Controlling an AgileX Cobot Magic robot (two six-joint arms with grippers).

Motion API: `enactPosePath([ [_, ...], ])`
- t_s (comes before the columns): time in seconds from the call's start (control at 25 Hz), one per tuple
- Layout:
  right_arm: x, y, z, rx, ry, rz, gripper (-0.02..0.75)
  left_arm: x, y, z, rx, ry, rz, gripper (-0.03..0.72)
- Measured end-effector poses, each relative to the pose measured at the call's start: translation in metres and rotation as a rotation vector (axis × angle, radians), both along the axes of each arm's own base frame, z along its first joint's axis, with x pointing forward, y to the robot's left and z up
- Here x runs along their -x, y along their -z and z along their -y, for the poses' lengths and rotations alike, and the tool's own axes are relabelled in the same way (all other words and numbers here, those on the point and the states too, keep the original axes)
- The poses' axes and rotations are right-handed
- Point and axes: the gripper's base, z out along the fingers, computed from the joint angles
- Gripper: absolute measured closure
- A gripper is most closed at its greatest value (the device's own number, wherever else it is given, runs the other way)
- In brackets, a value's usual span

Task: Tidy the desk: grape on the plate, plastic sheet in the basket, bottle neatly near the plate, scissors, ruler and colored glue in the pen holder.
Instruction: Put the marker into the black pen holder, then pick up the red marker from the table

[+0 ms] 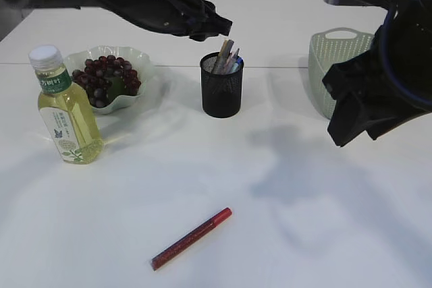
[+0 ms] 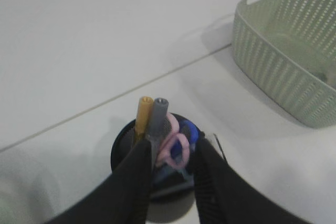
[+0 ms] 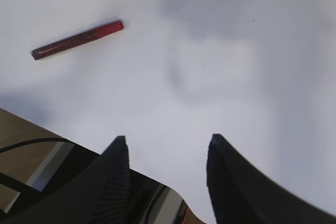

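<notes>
Red glue stick point(image 1: 191, 239) lies flat at lower centre of the exterior view, upper left in the right wrist view, well apart from right gripper point(image 3: 167, 150), whose jaws are spread and empty. Left gripper point(image 2: 170, 153) hangs over black pen holder point(image 1: 221, 85), jaws apart, gripping nothing; pink scissors point(image 2: 176, 145) sit inside.

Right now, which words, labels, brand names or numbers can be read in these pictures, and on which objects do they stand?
Bottle, green band under the white cap: white characters, too small and blurred to read.
Bottle, lower white label: a small leaf picture and fine print, also unreadable.
Red glue stick, pen holder, basket, plate: no text visible.
</notes>
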Motion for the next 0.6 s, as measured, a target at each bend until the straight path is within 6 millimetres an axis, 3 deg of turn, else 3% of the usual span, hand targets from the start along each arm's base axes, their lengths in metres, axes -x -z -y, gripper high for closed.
enactPosePath([
  [0.12, 0.0, 0.0, 0.0, 0.001, 0.0, 0.001, 0.352, 0.019, -0.016, -0.007, -0.071, 0.04, -0.125, 0.444],
  [0.28, 0.0, 0.0, 0.0, 0.001, 0.0, 0.001, 0.352, 0.047, -0.008, -0.012, -0.219, 0.114, -0.399, 0.399],
  [0.44, 0.0, 0.0, 0.0, 0.001, 0.0, 0.001, 0.352, 0.083, 0.003, -0.001, -0.368, 0.22, -0.627, 0.388],
  [0.6, 0.0, 0.0, 0.0, 0.001, 0.0, 0.001, 0.352, 0.107, 0.004, 0.018, -0.428, 0.299, -0.675, 0.385],
])
